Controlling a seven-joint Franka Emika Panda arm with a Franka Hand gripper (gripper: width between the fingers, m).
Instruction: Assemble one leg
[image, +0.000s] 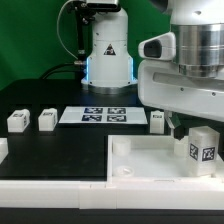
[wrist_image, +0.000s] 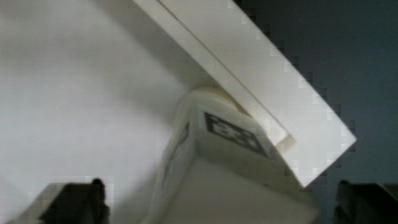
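Note:
One leg (image: 201, 148), a small white block with a black-and-white tag, stands upright on the near right corner of the large flat white square piece (image: 140, 165). My gripper (image: 193, 130) hangs right over it. In the wrist view the leg (wrist_image: 231, 150) lies between my two dark fingertips (wrist_image: 75, 202), with gaps on both sides. The gripper (wrist_image: 221, 205) is open and holds nothing. The leg's foot meets the flat piece (wrist_image: 89, 90) at a rounded corner. Three more legs lie on the black table: two at the left (image: 17, 121) (image: 47, 119) and one (image: 157, 121) behind the flat piece.
The marker board (image: 105, 115) lies flat at the middle back. The arm's white base (image: 108, 50) stands behind it. A white border strip (image: 50, 187) runs along the table's front edge. A small white part (image: 2, 150) shows at the far left.

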